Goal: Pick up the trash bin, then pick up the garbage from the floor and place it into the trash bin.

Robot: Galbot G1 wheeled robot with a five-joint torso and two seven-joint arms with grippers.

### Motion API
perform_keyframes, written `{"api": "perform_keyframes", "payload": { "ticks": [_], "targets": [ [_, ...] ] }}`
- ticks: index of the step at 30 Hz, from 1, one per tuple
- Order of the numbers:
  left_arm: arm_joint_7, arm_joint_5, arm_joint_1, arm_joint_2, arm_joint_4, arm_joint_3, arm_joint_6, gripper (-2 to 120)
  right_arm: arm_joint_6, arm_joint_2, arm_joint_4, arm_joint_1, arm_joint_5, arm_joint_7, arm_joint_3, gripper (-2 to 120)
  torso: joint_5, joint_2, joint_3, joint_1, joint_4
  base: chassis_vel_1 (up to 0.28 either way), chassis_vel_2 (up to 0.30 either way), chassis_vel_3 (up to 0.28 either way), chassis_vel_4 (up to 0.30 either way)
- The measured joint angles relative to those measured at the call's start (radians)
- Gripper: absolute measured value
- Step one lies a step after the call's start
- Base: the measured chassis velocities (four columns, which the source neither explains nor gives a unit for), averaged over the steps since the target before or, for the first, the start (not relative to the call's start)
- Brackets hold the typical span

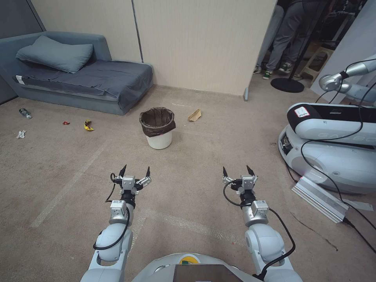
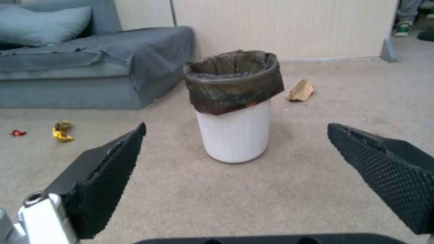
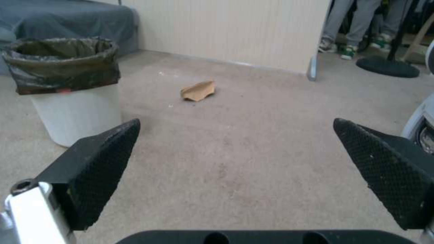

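Observation:
The trash bin [image 1: 158, 128], a white bucket with a dark bag over its rim, stands upright on the beige carpet floor [image 1: 203, 156], ahead of both arms. Garbage lies scattered around it: a brown paper bag [image 1: 194, 114] behind it to the right, a yellow wrapper [image 1: 88, 125], a small red scrap [image 1: 65, 123], a white tissue [image 1: 21, 134] and a small bottle [image 1: 25, 113] to the left. My left gripper [image 1: 135, 171] is open, short of the bin [image 2: 234, 108], empty. My right gripper [image 1: 237, 170] is open too, facing the paper bag [image 3: 198, 90], with the bin [image 3: 67, 88] off to one side.
A grey sofa [image 1: 78, 74] with a pillow stands at the back left against a beige partition wall [image 1: 203, 43]. Another white robot base [image 1: 329, 145] with cables and a metal rail [image 1: 319, 197] sits at the right. Pale tape strips [image 1: 66, 188] cross the carpet.

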Motion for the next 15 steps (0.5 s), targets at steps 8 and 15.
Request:
{"api": "perform_keyframes", "payload": {
  "ticks": [8,15],
  "targets": [
    [-0.010,-0.004,0.019,0.004,-0.044,-0.009,0.030,100,-0.012,0.014,0.047,-0.014,0.001,0.005,0.026,100,0.0001,0.000,0.000,0.000,0.0000,0.000,0.000,0.000,0.000],
    [-0.062,-0.030,0.105,0.024,-0.250,-0.048,0.175,100,-0.073,0.083,0.265,-0.076,0.013,0.037,0.153,100,-0.0001,0.000,0.000,0.000,0.0000,0.000,0.000,0.000,0.000]
  ]
}}
